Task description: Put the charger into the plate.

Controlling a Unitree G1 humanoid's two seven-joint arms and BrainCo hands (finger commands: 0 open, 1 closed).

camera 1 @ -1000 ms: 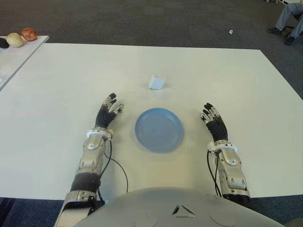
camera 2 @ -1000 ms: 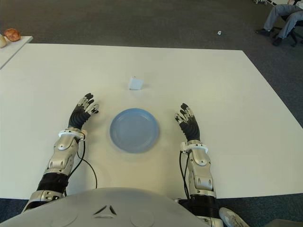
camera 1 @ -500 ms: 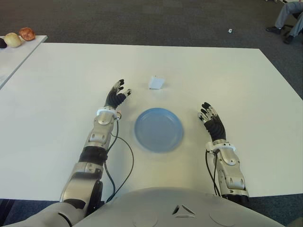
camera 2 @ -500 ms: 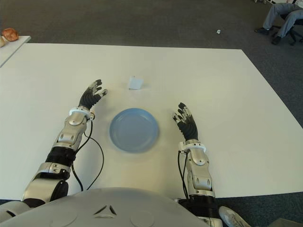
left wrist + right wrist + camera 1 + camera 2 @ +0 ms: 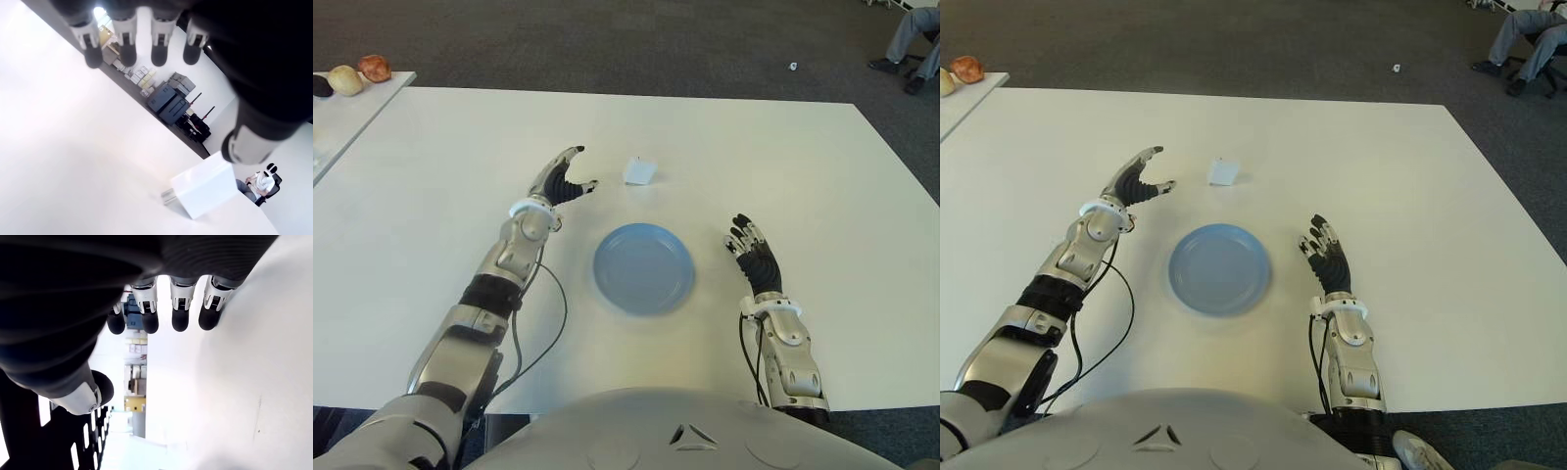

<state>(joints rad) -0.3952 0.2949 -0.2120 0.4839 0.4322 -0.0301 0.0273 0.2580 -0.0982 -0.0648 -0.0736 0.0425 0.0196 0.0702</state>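
Observation:
A small white cube charger (image 5: 639, 171) lies on the white table (image 5: 431, 196), beyond the round blue plate (image 5: 643, 267). In the left wrist view the charger (image 5: 205, 192) shows its metal prongs, just past the thumb. My left hand (image 5: 566, 178) is raised to the left of the charger, a short gap away, fingers spread and holding nothing. My right hand (image 5: 749, 248) shows to the right of the plate, fingers relaxed and empty.
A second white table (image 5: 337, 113) at the far left carries rounded food-like items (image 5: 360, 73). A seated person's legs (image 5: 911, 34) show at the far right on dark carpet. The table's front edge is close to my body.
My left arm has stretched forward and to the right, from beside the plate to just left of the charger, with the hand opening wider. The right hand, plate and charger have stayed put.

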